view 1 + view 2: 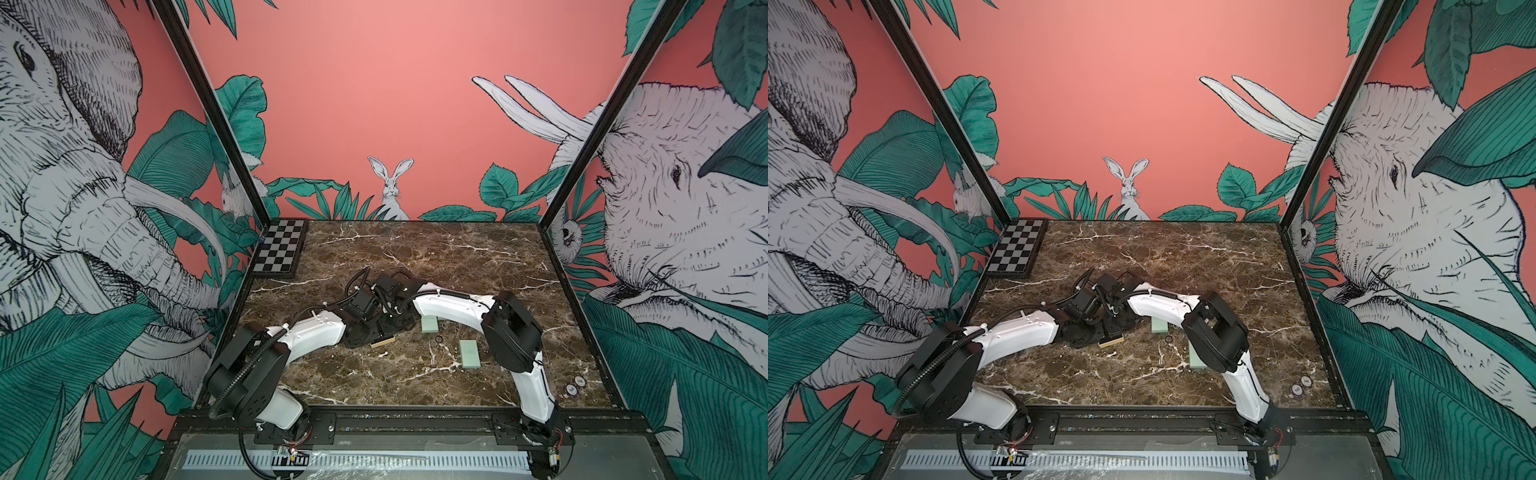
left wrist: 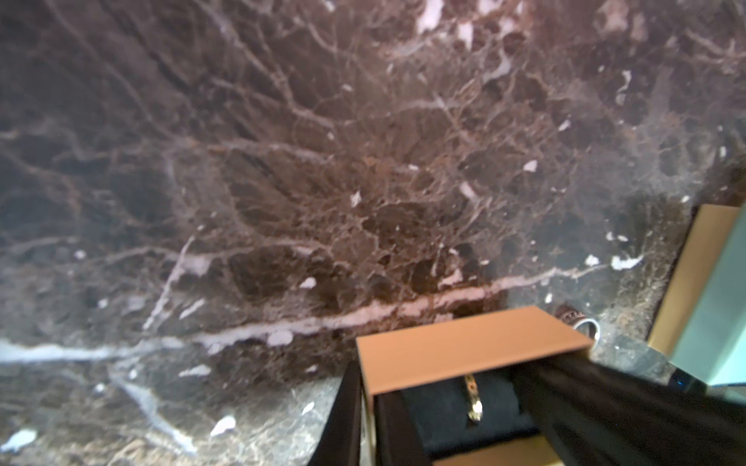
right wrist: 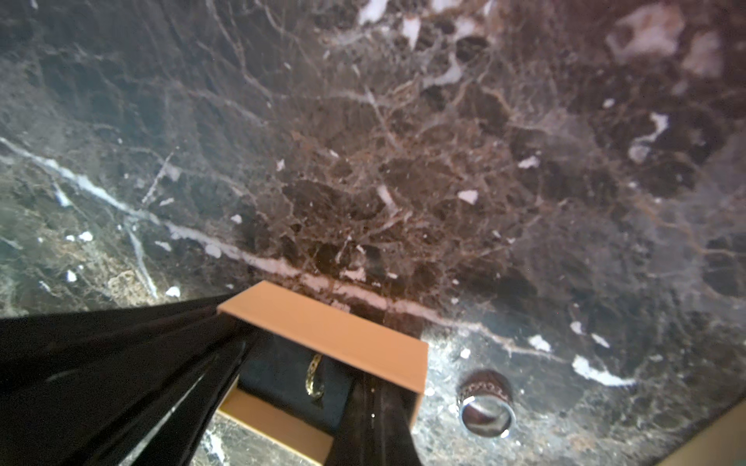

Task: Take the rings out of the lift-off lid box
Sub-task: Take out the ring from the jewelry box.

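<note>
my left tool [image 2: 367, 387]: clenched on the 9 o'clock wall of the tan box [image 2: 464, 347] | my right tool [image 3: 365, 387]: clenched, tips over the box's 3 o'clock side | rings: gold ring [image 2: 473, 397] upright in the box's dark cushion [image 2: 436, 419]; patterned ring [image 3: 486, 403] lying on the surface [image 1: 415, 257] near the box's 3 o'clock

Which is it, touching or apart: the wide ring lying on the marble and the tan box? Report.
Apart. The right wrist view shows a strip of bare marble between the wide ring and the tan box.
</note>
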You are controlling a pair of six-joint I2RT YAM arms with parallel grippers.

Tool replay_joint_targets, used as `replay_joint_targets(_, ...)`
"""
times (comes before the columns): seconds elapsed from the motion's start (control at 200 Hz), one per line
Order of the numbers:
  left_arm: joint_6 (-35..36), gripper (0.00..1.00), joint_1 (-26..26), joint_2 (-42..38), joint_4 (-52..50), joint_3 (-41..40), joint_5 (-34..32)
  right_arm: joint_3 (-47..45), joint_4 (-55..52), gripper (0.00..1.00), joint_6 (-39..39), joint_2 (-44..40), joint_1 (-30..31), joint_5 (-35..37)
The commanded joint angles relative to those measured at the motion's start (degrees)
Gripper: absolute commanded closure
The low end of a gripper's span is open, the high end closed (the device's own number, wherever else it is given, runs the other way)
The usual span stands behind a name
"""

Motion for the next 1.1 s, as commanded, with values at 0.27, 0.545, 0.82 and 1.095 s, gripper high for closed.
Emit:
replay_joint_targets(0.27, 2.7, 0.91, -2.8, 3.7, -3.4, 2.1, -1.0, -1.9, 5.4, 1.00, 1.5, -3.8, 0.5, -4.1)
replay_joint_targets(0.545, 4.1, 0.91, -3.5, 4.8, -4.6, 2.4, -1.5, -2.6, 5.8, 1.00, 2.0, -5.6, 0.1, -3.7)
replay_joint_targets(0.82, 4.5, 0.91, -3.9, 5.6, -4.9, 2.2, -1.9, -4.4, 7.2, 1.00, 3.0, -7.0, -1.0, -6.0)
replay_joint_targets(1.095, 4.5, 0.91, -4.0, 5.7, -5.1, 2.1, -2.2, -6.1, 7.6, 1.00, 3.3, -7.7, -1.7, -6.6)
